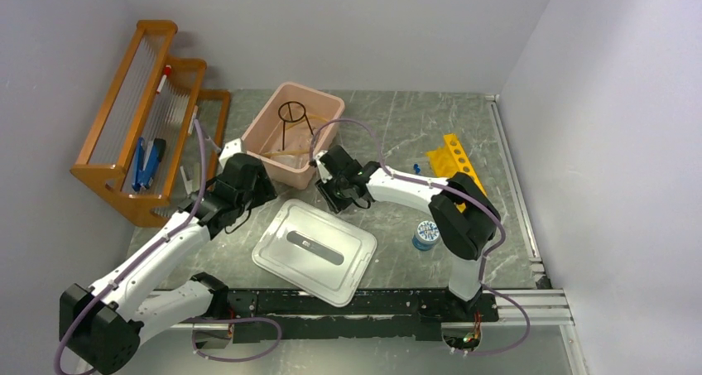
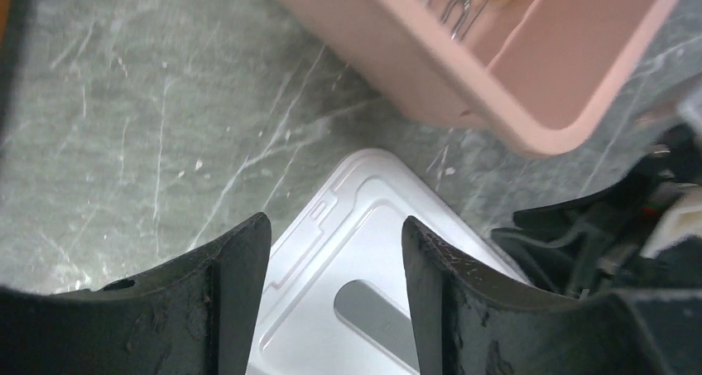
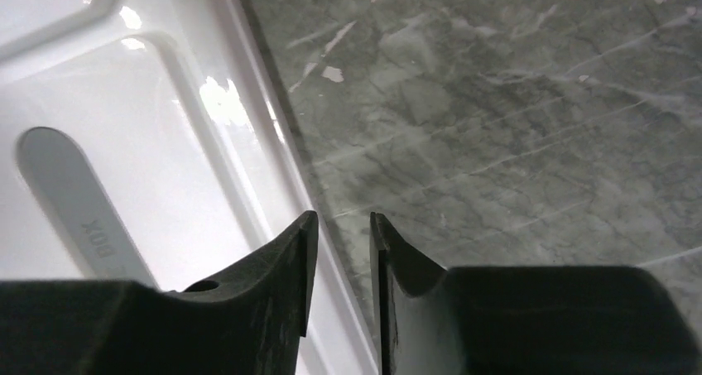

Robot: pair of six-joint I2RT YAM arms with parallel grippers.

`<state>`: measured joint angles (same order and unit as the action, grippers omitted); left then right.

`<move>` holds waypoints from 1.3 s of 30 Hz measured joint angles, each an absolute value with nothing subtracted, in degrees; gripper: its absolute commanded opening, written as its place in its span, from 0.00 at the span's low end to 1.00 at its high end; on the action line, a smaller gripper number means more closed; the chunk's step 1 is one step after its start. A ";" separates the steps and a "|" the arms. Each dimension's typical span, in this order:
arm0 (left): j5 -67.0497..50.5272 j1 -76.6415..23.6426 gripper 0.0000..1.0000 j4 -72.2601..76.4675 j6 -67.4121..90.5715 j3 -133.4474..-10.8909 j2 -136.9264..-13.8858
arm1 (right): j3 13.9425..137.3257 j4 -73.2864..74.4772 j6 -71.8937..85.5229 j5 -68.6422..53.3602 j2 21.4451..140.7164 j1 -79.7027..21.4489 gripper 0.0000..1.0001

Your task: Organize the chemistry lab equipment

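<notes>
**Both arms at the lid, seen from the near edge of the table.**

- The left gripper [image 2: 335, 226] hangs with its jaws well apart over the far left corner of the white lid [image 1: 314, 251]; nothing is between them.
- The right gripper [image 3: 343, 219] has its jaws a narrow slit apart over the lid's far right rim, and no pinch is visible.
- The lid lies flat on the table [image 1: 397, 135], just in front of the open pink tub [image 1: 273, 164].
- Stowed: the black wire tripod ring [image 1: 291, 114] stands in the tub, with bits of bent wire [image 2: 459, 7] beside it.
- Left out: the yellow tube rack [image 1: 454, 160], a small blue-capped vial [image 1: 416, 168] near it, and the blue piece [image 1: 425, 233], all on the table to the right.
- The orange wooden rack [image 1: 141, 110] stands apart on the left.

By my judgement the work is partly done, and the lid step looks early.
</notes>
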<state>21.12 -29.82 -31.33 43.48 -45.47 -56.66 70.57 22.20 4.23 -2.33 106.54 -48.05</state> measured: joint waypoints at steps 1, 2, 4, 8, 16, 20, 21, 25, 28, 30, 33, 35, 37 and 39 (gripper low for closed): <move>20.78 -29.78 0.63 -31.42 44.21 -44.36 -56.51 | 70.54 22.22 4.08 -2.87 106.17 -48.05 0.29; 20.60 -29.76 0.63 -31.53 44.80 -43.57 -56.42 | 70.54 22.22 3.97 -3.64 105.78 -48.07 0.29; 20.23 -29.76 0.63 -31.44 46.15 -41.60 -56.23 | 70.32 21.78 3.81 -4.86 105.10 -48.12 0.32; 18.79 -29.67 0.63 -30.98 48.21 -38.44 -56.23 | 69.69 21.37 3.64 -6.20 104.86 -48.42 0.39; 16.80 -29.65 0.64 -28.23 49.41 -36.47 -58.00 | 69.69 21.61 2.59 -6.72 106.98 -49.71 0.38; 16.08 -29.63 0.64 -27.09 49.76 -35.62 -58.17 | 69.69 21.80 2.07 -5.82 108.36 -50.81 0.30; 15.99 -29.61 0.64 -26.87 49.80 -35.51 -58.17 | 69.71 21.69 1.93 -5.08 108.49 -51.20 0.28; 15.81 -29.54 0.65 -26.44 49.95 -35.46 -58.17 | 69.93 21.78 0.14 -2.46 108.47 -52.27 0.11; 15.81 -29.54 0.67 -26.35 49.95 -35.46 -58.08 | 70.13 22.15 -0.86 -1.43 108.47 -52.66 0.03; 15.81 -29.54 0.68 -26.35 49.95 -35.46 -57.95 | 70.17 22.46 -1.50 -0.97 108.25 -52.86 0.00; 15.81 -29.52 0.67 -26.39 49.95 -35.46 -57.43 | 70.08 24.12 -2.33 0.45 107.48 -52.99 0.00; 15.86 -29.45 0.67 -26.63 49.98 -35.62 -57.04 | 69.38 25.43 -2.37 1.58 106.30 -52.84 0.00; 16.10 -29.43 0.68 -26.89 50.06 -35.79 -56.27 | 67.90 26.74 -2.09 2.87 104.09 -52.47 0.00; 16.32 -29.43 0.68 -26.94 50.22 -35.79 -54.98 | 65.91 27.64 -1.61 3.68 100.71 -51.57 0.00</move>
